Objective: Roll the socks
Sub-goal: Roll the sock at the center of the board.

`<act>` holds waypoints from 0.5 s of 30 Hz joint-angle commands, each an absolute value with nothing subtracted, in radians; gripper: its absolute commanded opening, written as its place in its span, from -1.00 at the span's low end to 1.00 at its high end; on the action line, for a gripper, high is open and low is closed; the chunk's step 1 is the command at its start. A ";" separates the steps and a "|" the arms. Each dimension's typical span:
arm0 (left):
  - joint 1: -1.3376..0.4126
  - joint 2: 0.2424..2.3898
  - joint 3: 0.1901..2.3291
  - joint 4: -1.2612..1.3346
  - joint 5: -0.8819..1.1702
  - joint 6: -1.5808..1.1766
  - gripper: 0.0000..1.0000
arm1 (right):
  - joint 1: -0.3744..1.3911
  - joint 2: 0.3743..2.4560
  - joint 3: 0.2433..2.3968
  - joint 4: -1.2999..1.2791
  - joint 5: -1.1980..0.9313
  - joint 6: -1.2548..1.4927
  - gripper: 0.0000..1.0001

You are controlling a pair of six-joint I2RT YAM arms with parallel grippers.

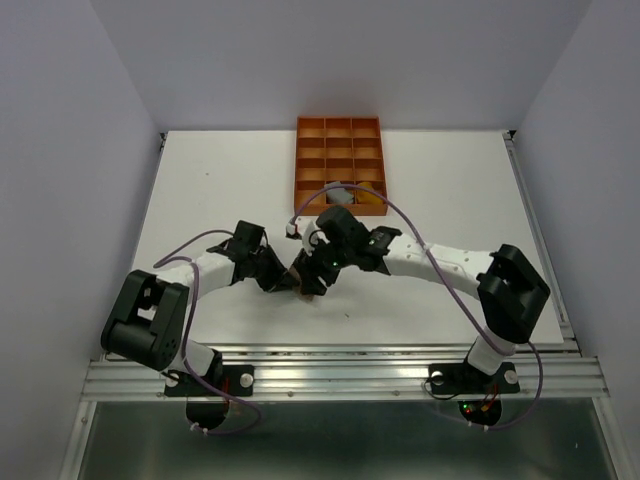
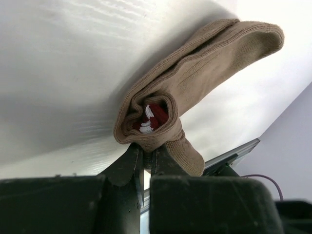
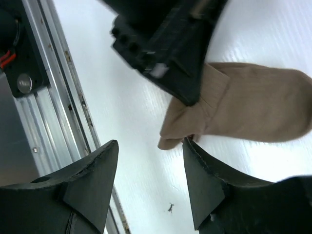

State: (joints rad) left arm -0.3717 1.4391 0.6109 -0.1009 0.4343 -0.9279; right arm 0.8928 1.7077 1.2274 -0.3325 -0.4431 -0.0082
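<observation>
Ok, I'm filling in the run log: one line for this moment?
left pincer: shut on brown sock | right pincer: open | brown sock: partly rolled, on table

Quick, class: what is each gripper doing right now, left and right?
Left gripper: closed, pinching the rolled end of the taupe-brown sock.
Right gripper: open, holding nothing, its fingers right beside the sock.
</observation>
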 commanded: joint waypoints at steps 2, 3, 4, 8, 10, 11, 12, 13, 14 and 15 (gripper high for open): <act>-0.374 1.413 0.626 -0.317 0.336 -0.939 -1.00 | 0.997 1.655 1.149 -0.152 -0.296 -0.202 0.22; -0.374 1.413 0.629 -0.318 0.340 -0.940 -1.00 | 1.009 1.658 1.146 -0.146 -0.282 -0.206 0.22; -0.374 1.410 0.630 -0.324 0.345 -0.940 -1.00 | 1.009 1.660 1.143 -0.137 -0.275 -0.209 0.22; -0.374 1.411 0.640 -0.345 0.345 -0.946 -1.00 | 1.038 1.686 1.135 -0.106 -0.256 -0.242 0.22; -0.376 1.419 0.644 -0.354 0.354 -0.943 -1.00 | 1.051 1.703 1.149 -0.107 -0.242 -0.252 0.22; -0.374 1.422 0.649 -0.356 0.354 -0.943 -1.00 | 1.063 1.719 1.154 -0.112 -0.241 -0.265 0.21; -0.374 1.427 0.650 -0.357 0.356 -0.945 -1.00 | 1.063 1.727 1.160 -0.110 -0.233 -0.268 0.21; -0.374 1.428 0.653 -0.357 0.357 -0.943 -1.00 | 1.074 1.736 1.166 -0.113 -0.232 -0.273 0.21; -0.374 1.433 0.660 -0.359 0.359 -0.942 -1.00 | 1.074 1.746 1.169 -0.124 -0.226 -0.278 0.21; -0.374 1.440 0.663 -0.367 0.359 -0.939 -1.00 | 1.084 1.759 1.172 -0.132 -0.207 -0.279 0.20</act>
State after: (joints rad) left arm -0.3717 1.4166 0.6456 -0.2546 0.4068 -0.9520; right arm 1.0492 1.7245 1.1324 -0.1665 -0.2604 -0.2340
